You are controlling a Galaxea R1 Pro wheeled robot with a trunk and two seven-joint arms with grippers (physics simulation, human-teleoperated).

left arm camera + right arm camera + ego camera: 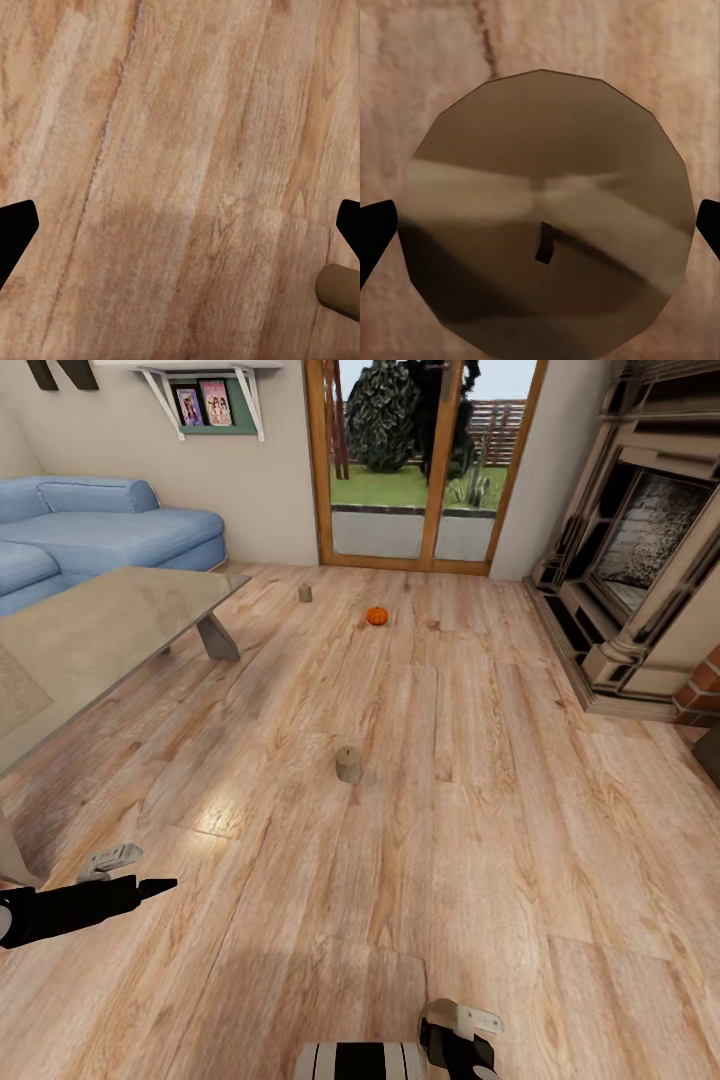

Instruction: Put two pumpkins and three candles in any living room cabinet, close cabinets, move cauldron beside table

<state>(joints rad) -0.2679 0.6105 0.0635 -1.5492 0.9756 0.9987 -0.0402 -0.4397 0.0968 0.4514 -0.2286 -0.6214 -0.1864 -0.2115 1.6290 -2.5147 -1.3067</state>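
Observation:
A whitish candle (540,150) with a dark wick sits on end on the wood floor straight under my right gripper (540,240), whose black fingertips (375,232) stand wide apart on either side: open. That right gripper (462,1028) is at the near edge of the head view. My left gripper (180,232) hangs open over bare floor, with a tan candle-like cylinder (341,291) just off one fingertip; it (118,863) is low at the left. A second candle (348,764) stands mid-floor, a third candle (305,593) farther off, and an orange pumpkin (376,616) beside it.
The grey glossy coffee table (100,625) stretches along the left, with a blue sofa (90,530) behind it. A stone fireplace (640,560) lines the right wall. Glass patio doors (420,460) close the far end. Wood floor (480,780) lies between.

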